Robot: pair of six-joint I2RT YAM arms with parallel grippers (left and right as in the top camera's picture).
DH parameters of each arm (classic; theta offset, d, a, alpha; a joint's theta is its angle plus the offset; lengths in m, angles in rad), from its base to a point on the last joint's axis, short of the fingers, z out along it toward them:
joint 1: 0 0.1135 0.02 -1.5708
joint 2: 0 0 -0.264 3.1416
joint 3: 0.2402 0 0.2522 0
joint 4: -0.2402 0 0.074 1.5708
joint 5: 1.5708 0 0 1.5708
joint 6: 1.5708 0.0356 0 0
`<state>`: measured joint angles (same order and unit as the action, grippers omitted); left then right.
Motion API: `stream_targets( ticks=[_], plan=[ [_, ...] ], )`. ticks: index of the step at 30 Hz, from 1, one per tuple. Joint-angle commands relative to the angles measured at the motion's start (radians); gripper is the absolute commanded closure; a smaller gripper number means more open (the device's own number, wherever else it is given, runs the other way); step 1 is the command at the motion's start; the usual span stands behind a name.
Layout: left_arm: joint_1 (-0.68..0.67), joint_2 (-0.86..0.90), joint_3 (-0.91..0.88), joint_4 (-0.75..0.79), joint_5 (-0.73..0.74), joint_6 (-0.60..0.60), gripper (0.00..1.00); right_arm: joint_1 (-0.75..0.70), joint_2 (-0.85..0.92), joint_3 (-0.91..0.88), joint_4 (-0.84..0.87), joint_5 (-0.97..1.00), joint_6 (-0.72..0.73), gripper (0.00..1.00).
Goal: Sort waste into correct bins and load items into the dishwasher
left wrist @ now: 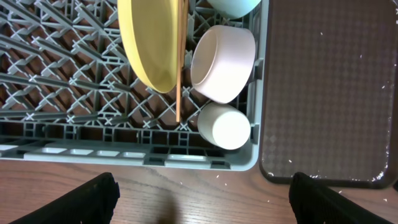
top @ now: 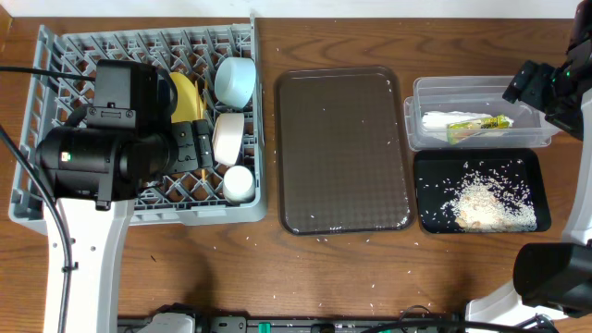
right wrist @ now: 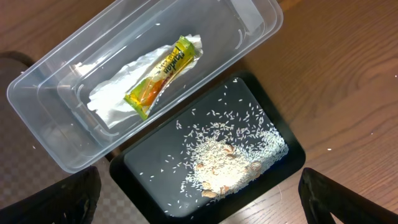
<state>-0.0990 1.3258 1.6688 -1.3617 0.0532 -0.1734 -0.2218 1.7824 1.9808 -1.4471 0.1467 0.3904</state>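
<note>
overhead and wrist views of a two-arm sorting task on a wooden table [top: 277, 277]. the grey dish rack [top: 55, 199] occupies the left of the table; along its right side stand the light blue bowl [top: 235, 79] at the far end, the white bowl [left wrist: 224, 62] tipped on its side just beside it, and the small white cup [left wrist: 225, 127] nearest the rack's front rim, lying with its round end toward the camera. the yellow plate [left wrist: 149, 43] stands on edge between the pegs to the left of the white bowl, and the thin wooden chopsticks [left wrist: 179, 74] lie against the plate's right edge, running lengthwise toward the front rim. the left pincer [left wrist: 205, 202] hovers over the rack, its fingers spread wide at either side of the wrist view with nothing between them. a dark brown serving tray [top: 342, 148] sits mid-table, just right of the rack, carrying only a few stray grains. at far right, the clear plastic tub [right wrist: 50, 124] holds the crumpled white paper [right wrist: 112, 99] with the green-and-yellow snack wrapper [right wrist: 163, 74] lying on top of it. the glossy black tray [right wrist: 143, 174] sits just in front of the tub, touching or nearly so, and holds the white rice [right wrist: 230, 162] in a loose heap with scattered grains around it. the right pincer [right wrist: 202, 202] hangs above the tub and black tray, fully spread and gripping nothing.
</note>
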Motion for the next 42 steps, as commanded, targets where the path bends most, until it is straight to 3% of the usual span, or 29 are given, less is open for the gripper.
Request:
stream_targets(
  ticks=[1,7,10,13,22,32,42],
  plan=[
    [0.002,-0.006,0.015,-0.014,-0.005,0.0,0.11,0.0,0.003,0.001,-0.001,0.006,0.013,0.01],
    [0.002,-0.007,0.014,0.03,-0.006,0.007,0.11,0.0,0.003,0.001,-0.001,0.006,0.013,0.01],
    [0.005,-0.028,-0.018,0.126,-0.022,0.053,0.1,0.0,0.003,0.001,-0.001,0.006,0.013,0.01],
    [0.013,-0.181,-0.198,0.409,-0.039,0.159,0.1,0.0,0.003,0.001,-0.001,0.006,0.013,0.01],
    [0.127,-0.636,-0.788,0.893,-0.039,0.174,0.1,0.0,0.003,0.001,-0.001,0.006,0.013,0.01],
    [0.197,-1.083,-1.27,1.116,-0.039,0.173,0.09,0.0,0.003,0.001,-0.001,0.006,0.013,0.01],
    [0.199,-1.289,-1.57,1.346,-0.039,0.173,0.09,0.0,0.003,0.001,-0.001,0.006,0.013,0.01]
  ],
)
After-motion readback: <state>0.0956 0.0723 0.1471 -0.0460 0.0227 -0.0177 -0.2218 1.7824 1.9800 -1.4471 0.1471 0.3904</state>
